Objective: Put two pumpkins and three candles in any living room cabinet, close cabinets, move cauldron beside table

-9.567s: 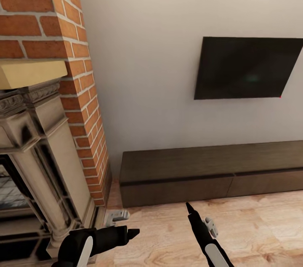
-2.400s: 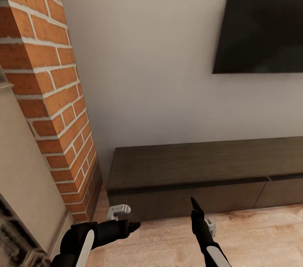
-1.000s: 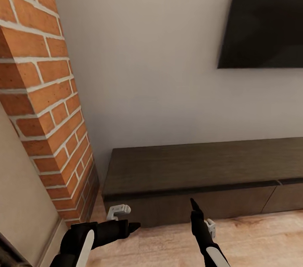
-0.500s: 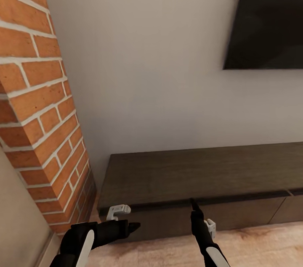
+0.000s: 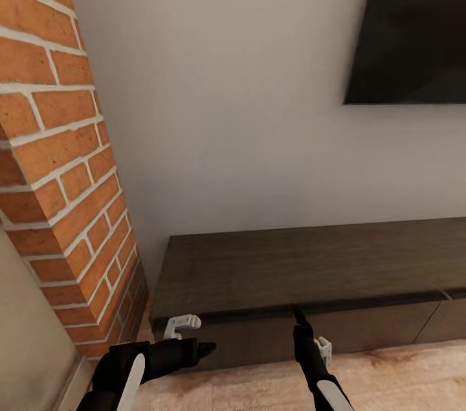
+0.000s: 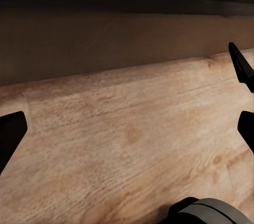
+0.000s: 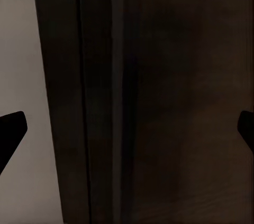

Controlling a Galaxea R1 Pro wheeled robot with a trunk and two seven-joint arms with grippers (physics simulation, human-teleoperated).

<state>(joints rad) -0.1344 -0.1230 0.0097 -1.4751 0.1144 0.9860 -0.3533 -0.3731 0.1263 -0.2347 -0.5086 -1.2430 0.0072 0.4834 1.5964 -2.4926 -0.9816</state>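
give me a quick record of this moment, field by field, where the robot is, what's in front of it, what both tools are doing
location: facing the wall, close to the cabinet
cabinet: long, low, dark brown; drawer fronts look closed, top bare where visible
left of cabinet: brick column
above cabinet: dark TV on the wall
floor: light wood
left tool: open, empty, over the floor near the cabinet front
right tool: open, empty, pointing at the cabinet's top front edge
task items seen: cabinet

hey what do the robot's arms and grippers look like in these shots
Both arms are matte black with a white oval panel on the forearm. The left gripper and right gripper end in slim, pointed black fingers. A small pale grey bracket sits by each wrist.
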